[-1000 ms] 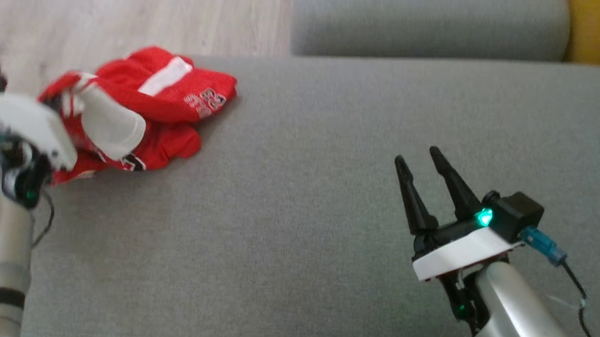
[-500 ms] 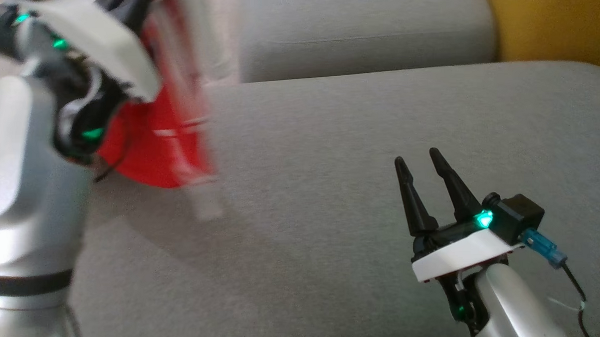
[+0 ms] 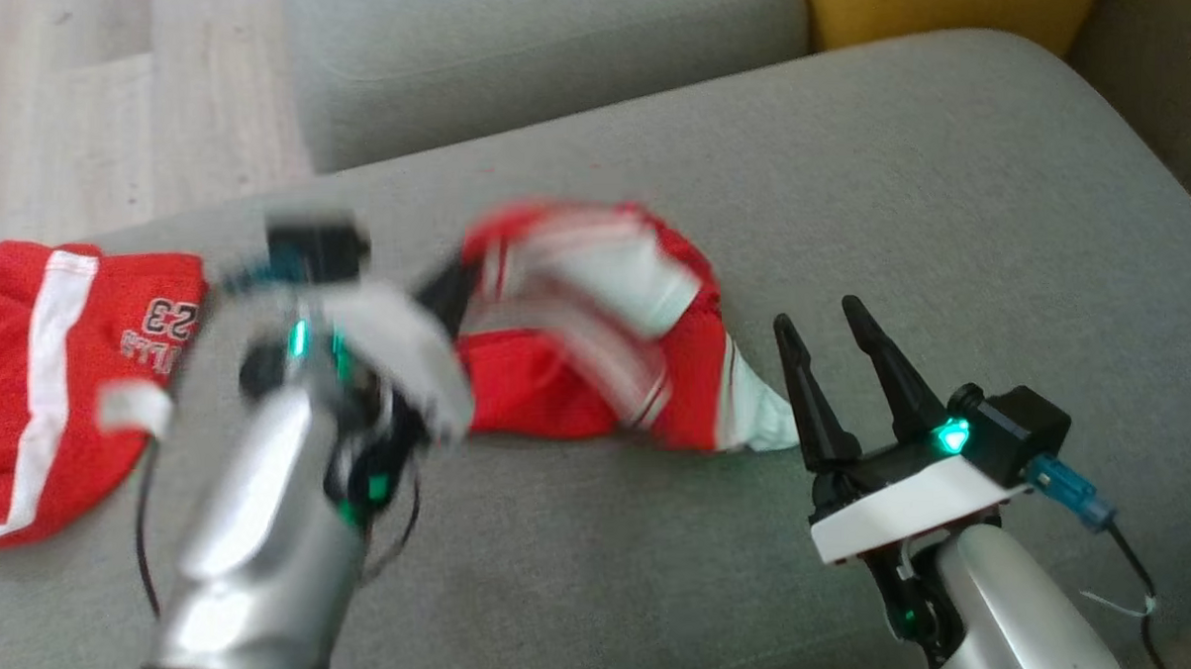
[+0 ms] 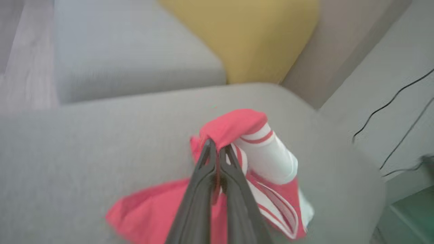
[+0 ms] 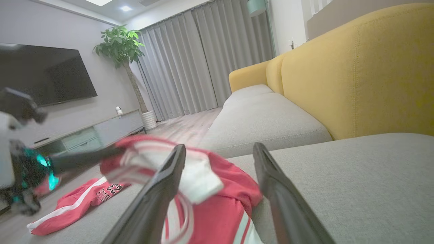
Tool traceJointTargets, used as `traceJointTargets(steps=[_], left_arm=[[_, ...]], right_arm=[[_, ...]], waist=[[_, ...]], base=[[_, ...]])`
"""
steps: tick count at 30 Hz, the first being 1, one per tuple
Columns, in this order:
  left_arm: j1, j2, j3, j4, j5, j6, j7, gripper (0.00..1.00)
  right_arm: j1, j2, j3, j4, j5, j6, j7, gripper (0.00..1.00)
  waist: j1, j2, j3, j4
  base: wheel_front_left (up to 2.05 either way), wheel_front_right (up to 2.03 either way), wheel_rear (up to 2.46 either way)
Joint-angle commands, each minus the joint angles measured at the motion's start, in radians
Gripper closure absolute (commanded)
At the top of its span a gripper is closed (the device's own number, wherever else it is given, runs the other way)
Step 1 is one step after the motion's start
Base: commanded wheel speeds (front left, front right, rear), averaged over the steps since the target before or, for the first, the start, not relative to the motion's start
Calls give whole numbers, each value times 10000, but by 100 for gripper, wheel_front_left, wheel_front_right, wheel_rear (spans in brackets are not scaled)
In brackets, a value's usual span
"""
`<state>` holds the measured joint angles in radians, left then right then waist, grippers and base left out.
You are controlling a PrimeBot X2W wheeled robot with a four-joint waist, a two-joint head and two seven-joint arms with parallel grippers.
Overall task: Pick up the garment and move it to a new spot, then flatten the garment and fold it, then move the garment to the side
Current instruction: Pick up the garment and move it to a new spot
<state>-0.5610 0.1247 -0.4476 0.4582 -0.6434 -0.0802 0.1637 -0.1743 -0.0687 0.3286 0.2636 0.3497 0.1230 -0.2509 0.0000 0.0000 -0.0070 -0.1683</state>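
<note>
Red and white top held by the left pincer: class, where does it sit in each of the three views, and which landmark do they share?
Head view: top at centre, over the grey seat, left of the right pincer.
Left wrist view: lower centre, pinched by the left pincer.
Right wrist view: bottom centre, behind the right pincer.
Shared landmark: the yellow cushion.
</note>
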Motion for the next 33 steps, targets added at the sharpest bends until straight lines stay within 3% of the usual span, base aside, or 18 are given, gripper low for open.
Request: traceJointTargets(steps=[1, 8, 16, 19, 25, 29, 33], left_arm=[[-288, 368, 169, 740, 244, -71, -314, 0], [-236, 684, 281, 3126, 241, -290, -1592, 0], [-342, 1269, 343, 2465, 346, -415, -3099, 0], [-77, 1537, 518, 1567, 597, -20, -3752, 0], [1683, 1915, 1099, -810, 1358, 1498, -4219, 0], [3202, 1837, 1708, -2435, 1967, 2311, -4248, 0], [4468, 1403, 2161, -3259, 2472, 2659, -4251, 0]], right_arm=[[-528, 28, 297, -313, 87, 77, -109, 0], [-524, -108, 316, -300, 148, 77, -109, 0], [-355, -167, 212, -371, 153, 77, -109, 0], [-277, -210, 78, -462, 122, 77, -109, 0], [-121, -304, -143, -678, 26, 77, -109, 0], [-1, -386, -332, -770, -84, 77, -109, 0], [176, -442, -524, -785, -160, 77, -109, 0]], waist=[[0, 0, 157, -178], [0, 0, 180, -37], [0, 0, 3, 405], [0, 0, -59, 617], [0, 0, -74, 865], [0, 0, -36, 978], [0, 0, -23, 1052]], base=[[0, 0, 0], [0, 0, 0], [0, 0, 0], [0, 0, 0], [0, 0, 0], [0, 0, 0], [0, 0, 0]])
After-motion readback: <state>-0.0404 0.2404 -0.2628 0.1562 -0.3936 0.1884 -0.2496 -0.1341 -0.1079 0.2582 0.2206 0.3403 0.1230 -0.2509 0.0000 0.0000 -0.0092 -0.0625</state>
